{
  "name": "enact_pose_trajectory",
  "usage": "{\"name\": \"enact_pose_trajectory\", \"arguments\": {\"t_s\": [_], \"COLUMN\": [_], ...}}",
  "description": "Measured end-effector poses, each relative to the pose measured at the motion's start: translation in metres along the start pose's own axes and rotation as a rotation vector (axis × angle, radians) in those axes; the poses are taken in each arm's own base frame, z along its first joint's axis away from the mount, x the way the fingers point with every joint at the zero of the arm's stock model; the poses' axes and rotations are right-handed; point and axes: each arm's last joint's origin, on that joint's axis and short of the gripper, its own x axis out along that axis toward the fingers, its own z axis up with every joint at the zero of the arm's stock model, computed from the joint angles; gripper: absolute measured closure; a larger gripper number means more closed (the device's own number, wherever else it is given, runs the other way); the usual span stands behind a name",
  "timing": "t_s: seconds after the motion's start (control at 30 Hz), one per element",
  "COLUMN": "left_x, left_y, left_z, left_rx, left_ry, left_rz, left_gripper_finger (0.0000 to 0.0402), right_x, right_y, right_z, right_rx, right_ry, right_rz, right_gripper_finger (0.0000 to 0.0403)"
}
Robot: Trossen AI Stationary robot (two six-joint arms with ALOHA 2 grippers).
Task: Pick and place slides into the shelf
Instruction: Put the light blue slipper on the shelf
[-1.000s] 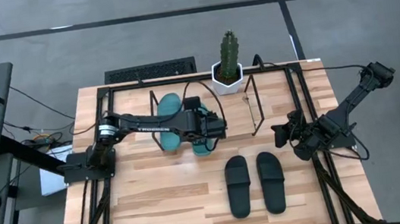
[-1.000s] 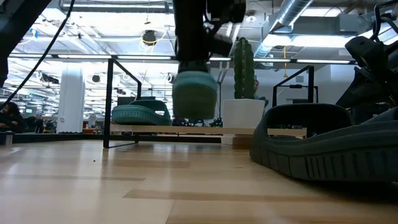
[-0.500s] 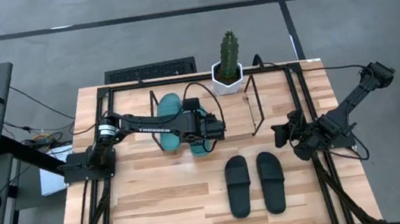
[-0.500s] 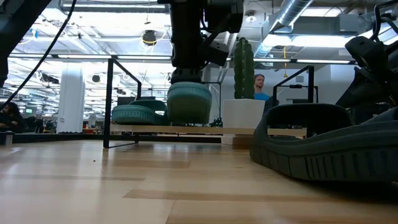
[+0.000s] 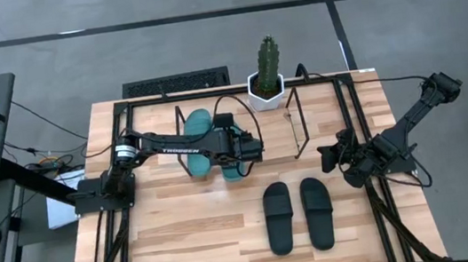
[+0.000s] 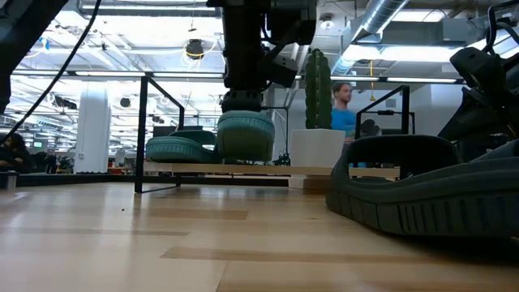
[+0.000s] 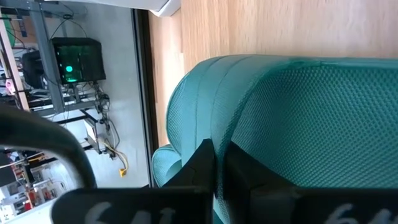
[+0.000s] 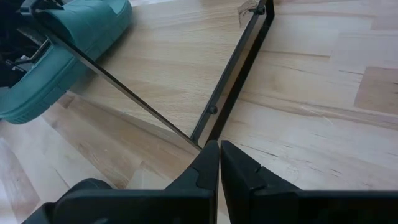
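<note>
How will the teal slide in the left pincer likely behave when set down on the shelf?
The teal slide looks like soft rubber, so probably light and slightly bendy. Its flat sole should sit steady on the shelf, not roll. The left pincer nips its textured strap, so slipping seems unlikely.

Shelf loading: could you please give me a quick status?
Left pincer shut on teal slide, at shelf. Other teal slide shelved. Right pincer shut, idle. Black slides waiting.

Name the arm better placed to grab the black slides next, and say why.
Right, probably. The right tool waits free beside the black slides, while the left tool is at the shelf, occupied with a teal slide.
</note>
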Motion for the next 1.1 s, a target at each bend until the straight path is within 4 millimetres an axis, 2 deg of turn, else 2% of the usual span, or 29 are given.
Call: {"name": "enact_pose_trajectory", "arguments": {"t_s": [0.77, 1.1], "left_x": [0.0047, 0.0057], "left_y": [0.0052, 0.0038], "left_z": [-0.0006, -0.0007], "left_rx": [0.017, 0.014], "left_ry": [0.012, 0.01], "left_rz": [0.005, -0.085], "left_gripper_finger": [0.0401, 0.0377], "right_x": [0.0, 0.0], "right_y": [0.0, 0.0], "right_z": [0.0, 0.0], "right_rx": [0.0, 0.0], "right_ry": [0.0, 0.0], "right_rz": [0.0, 0.0], "right_gripper_finger": [0.0395, 0.0395]}}
